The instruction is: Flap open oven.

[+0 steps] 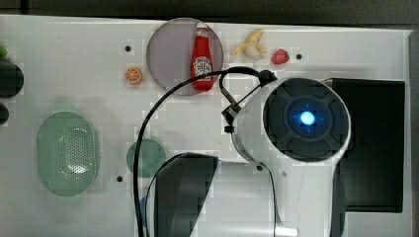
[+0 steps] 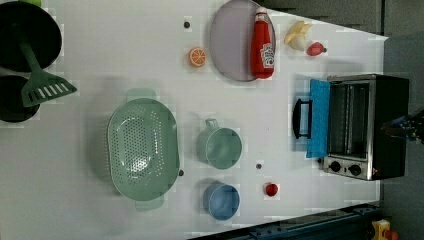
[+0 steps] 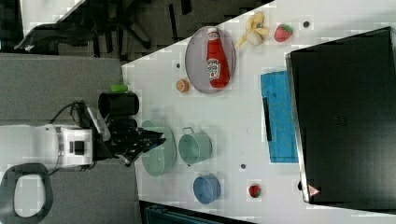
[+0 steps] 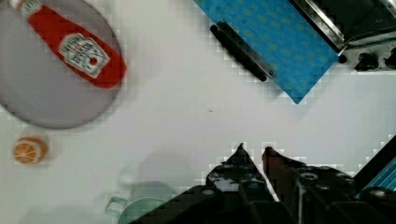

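White tabletop (image 2: 125, 40) | oven (image 2: 367, 125) door down | pincer (image 4: 253, 150) nearly closed, empty

— What is all this set on?
— A white table (image 2: 125, 210) with small dark holes; it covers most of the left view.

— And around it?
— Grey floor (image 3: 60, 79) on the left side of the right view, with black chair legs (image 3: 116, 21) in the upper left corner. A dark strip (image 1: 207, 7) runs along the top edge of the top view.
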Controlling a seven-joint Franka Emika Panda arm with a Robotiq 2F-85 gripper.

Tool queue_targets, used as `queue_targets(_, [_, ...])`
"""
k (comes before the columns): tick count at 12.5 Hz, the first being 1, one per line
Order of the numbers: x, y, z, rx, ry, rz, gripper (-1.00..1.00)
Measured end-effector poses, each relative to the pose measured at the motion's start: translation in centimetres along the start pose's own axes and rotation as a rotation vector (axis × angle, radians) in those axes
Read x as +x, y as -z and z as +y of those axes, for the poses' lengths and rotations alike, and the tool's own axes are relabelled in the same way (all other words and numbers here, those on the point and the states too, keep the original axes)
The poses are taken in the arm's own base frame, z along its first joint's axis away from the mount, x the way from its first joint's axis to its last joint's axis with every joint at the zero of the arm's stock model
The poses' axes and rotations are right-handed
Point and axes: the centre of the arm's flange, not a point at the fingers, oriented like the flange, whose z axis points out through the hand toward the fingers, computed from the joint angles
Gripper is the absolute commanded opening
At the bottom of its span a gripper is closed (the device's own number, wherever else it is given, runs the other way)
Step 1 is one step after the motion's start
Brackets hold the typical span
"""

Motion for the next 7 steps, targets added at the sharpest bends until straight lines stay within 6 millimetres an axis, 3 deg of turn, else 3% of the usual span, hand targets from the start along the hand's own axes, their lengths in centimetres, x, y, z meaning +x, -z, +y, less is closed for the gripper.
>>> queue_targets(3, [-1.0, 1.6, -0.1, 0.024, 0.01, 0.022, -0.65])
queue_targets(7, [-1.2, 1.8, -0.1, 0.029, 0.009, 0.016, -0.65])
